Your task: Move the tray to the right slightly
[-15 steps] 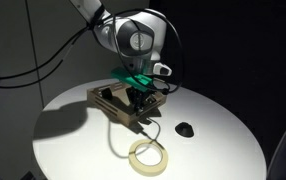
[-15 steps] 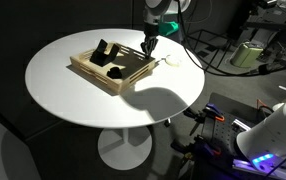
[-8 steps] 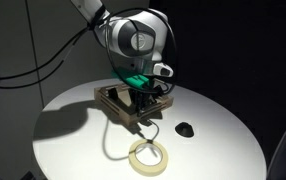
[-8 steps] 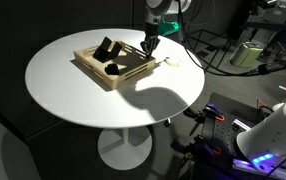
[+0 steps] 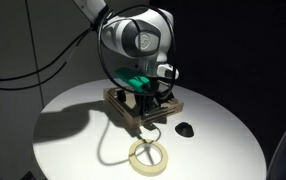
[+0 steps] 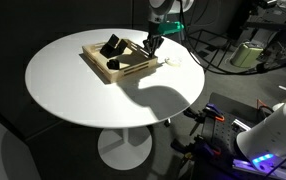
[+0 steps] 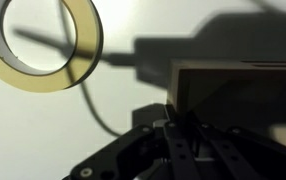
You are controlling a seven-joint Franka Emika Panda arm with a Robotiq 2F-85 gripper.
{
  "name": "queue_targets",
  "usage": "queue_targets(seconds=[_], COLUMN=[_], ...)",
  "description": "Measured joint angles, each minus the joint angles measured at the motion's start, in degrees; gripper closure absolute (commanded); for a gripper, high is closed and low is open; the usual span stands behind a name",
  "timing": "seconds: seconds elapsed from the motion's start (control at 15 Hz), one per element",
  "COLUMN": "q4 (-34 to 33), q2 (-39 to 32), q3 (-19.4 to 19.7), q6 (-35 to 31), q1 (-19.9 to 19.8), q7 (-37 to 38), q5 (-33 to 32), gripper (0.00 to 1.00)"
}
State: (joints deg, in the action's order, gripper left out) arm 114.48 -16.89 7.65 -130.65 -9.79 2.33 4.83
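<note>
One shallow square pale plywood tray (image 5: 120, 101) sat near the middle of the round white surface (image 5: 73, 130) in an exterior view. The end effector (image 5: 143, 103) reached down into it from the arm above. As far as we could judge, its fingers were pressed together on one of the tray's low walls. A cream round tape ring (image 5: 132, 155) lay flat on the surface nearer the camera, apart from the tray. A small black lump (image 5: 185, 129) lay off to one side, clear of both. The thin dark shadow of the arm's cable (image 5: 108, 140) curved across the surface between tray and ring.

In an exterior view from another angle, the tray (image 6: 95, 66) lay towards the far part of the surface (image 6: 73, 105), and the end effector (image 6: 150, 45) came down at its far edge. Two dark objects (image 6: 112, 46) sat inside the tray. We could not tell what they were.

In the wrist view, the end effector (image 7: 178, 130) filled the lower middle. Its fingers were drawn close together at the tray's (image 7: 233, 85) wall, which was blurred and in shadow. The tape ring (image 7: 43, 82) showed at the upper left, and the cable's shadow ran beside it.
</note>
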Motion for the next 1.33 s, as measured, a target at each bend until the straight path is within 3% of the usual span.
queue_targets(seconds=[0.47, 0.53, 0.6, 0.73, 1.2, 1.33], q4=[0.09, 0.09, 0.10, 0.11, 0.11, 0.11], q2=[0.01, 0.01, 0.02, 0.03, 0.49, 0.99], q3=[0.96, 0.99, 1.01, 1.06, 1.21, 1.21], q6=[0.00, 0.00, 0.00, 0.00, 0.00, 0.00], q1=[0.00, 0.00, 0.01, 0.01, 0.09, 0.35], q7=[3.42, 3.64, 3.89, 4.61, 6.16, 6.90], q5=[-0.01, -0.01, -0.01, -0.01, -0.06, -0.34], gripper=[0.97, 0.86, 0.62, 0.58, 0.05, 0.00])
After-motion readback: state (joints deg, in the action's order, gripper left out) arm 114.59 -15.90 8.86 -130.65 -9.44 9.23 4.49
